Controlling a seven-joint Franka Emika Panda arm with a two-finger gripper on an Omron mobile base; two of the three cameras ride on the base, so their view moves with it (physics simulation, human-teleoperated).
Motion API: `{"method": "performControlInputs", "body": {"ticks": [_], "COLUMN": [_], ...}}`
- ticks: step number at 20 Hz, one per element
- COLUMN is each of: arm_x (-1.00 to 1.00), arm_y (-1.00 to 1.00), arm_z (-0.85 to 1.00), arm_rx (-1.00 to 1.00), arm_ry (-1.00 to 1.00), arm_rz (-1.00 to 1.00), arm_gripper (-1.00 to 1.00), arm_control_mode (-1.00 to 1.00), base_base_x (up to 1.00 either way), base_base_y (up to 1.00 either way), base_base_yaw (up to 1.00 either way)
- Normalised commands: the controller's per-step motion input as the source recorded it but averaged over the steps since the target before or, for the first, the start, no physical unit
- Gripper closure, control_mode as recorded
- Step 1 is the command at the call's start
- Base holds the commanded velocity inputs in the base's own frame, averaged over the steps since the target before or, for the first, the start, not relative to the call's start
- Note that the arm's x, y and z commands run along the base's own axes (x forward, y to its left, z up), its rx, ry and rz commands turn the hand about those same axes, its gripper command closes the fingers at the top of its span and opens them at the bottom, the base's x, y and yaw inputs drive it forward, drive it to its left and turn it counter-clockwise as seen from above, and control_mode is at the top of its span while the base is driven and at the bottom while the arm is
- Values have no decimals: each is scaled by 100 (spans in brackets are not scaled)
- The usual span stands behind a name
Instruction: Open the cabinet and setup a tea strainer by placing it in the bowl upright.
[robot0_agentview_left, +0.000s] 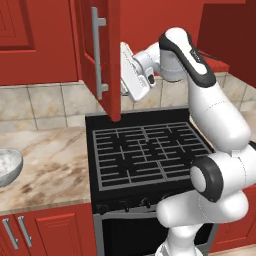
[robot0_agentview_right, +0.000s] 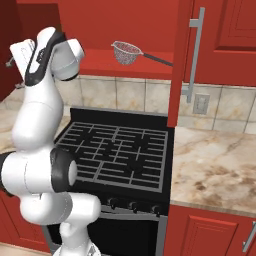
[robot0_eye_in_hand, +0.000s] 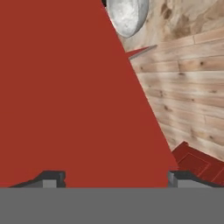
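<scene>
Your cabinet door (robot0_agentview_left: 102, 55) stands swung out edge-on over the stove (robot0_agentview_left: 145, 152), so the cabinet (robot0_agentview_right: 150, 30) is open and its red shelf is exposed. Your gripper (robot0_eye_in_hand: 116, 179) sits up high just behind that door, on its inner side; in the hand view the two dark tips stand wide apart with nothing between them, facing the flat red inner face of the door at close range. So the jaws are spread and holding nothing.

Now the tea strainer (robot0_agentview_right: 127, 52): it rests on the shelf inside the cabinet, mesh basket toward the arm's side, thin dark handle running away from it toward the open door. That long axis lies roughly along the shelf front, left to right in the right base view. From the gripper, the strainer lies deeper in the cabinet and off to the side, not in front of the fingers; the hand is pointed at the door, not at the shelf.

So my read is that you need to turn the wrist off the door and in toward the shelf, then come across the handle rather than along it.

The bowl (robot0_agentview_left: 7, 167) waits on the counter (robot0_agentview_left: 50, 165) left of the stove, well apart from the strainer and below it. You also glimpse it at the top of the hand view.
</scene>
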Motion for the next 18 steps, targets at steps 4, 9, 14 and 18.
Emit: {"method": "performControlInputs", "body": {"ticks": [4, 9, 14, 18], "arm_x": [-9, 0, 0, 6], "arm_y": [72, 47, 8, -42], "arm_z": [-5, -11, -5, -36], "arm_rx": [0, 0, 0, -12], "arm_ry": [0, 0, 0, -8], "arm_rz": [-7, -6, -7, -2], "arm_gripper": [-100, -100, -100, -100], "arm_control_mode": [-100, -100, -100, -100], "base_base_x": [0, 0, 0, 0], "base_base_y": [0, 0, 0, 0], "base_base_yaw": [0, 0, 0, 0]}}
